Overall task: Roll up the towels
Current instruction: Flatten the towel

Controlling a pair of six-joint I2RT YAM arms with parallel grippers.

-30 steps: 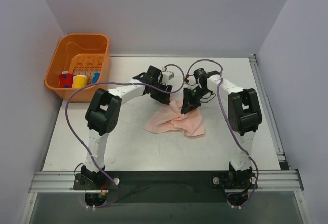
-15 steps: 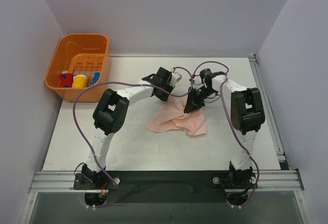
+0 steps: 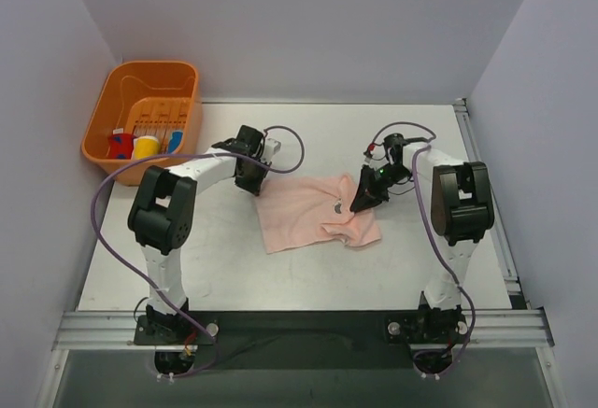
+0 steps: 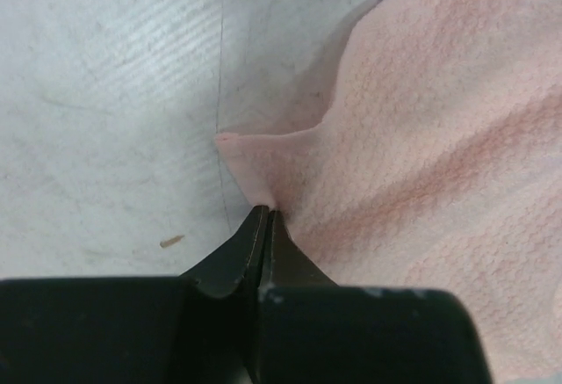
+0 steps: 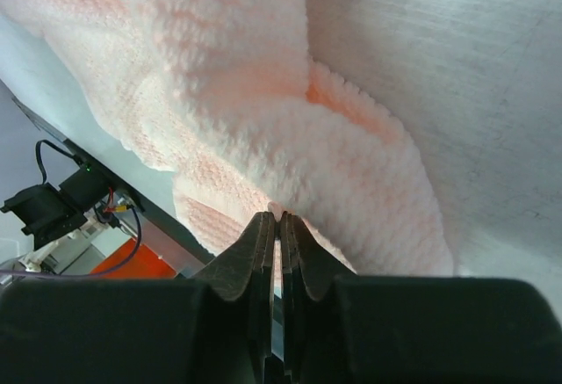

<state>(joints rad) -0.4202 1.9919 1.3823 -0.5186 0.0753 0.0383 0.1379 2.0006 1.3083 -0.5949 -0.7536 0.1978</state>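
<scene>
A pale pink towel (image 3: pixel 308 210) lies stretched across the middle of the table, its right part bunched. My left gripper (image 3: pixel 252 181) is shut on the towel's far left corner; in the left wrist view the corner (image 4: pixel 255 160) pokes out past the pinched tips (image 4: pixel 266 217). My right gripper (image 3: pixel 360 204) is shut on the towel's right edge, and the right wrist view shows a fold of the pink towel (image 5: pixel 263 120) caught between the fingertips (image 5: pixel 279 219). No green and blue towel is in view.
An orange basket (image 3: pixel 123 161) stands at the far left on the table's corner, holding a red item, a yellow cup (image 3: pixel 144 147) and a blue item. Grey walls close in on both sides. A metal rail (image 3: pixel 299 329) runs along the near edge.
The left gripper closed on the towel's corner and pulled it left. The right gripper moved slightly right. The crumpled towel now lies spread wider between them.
</scene>
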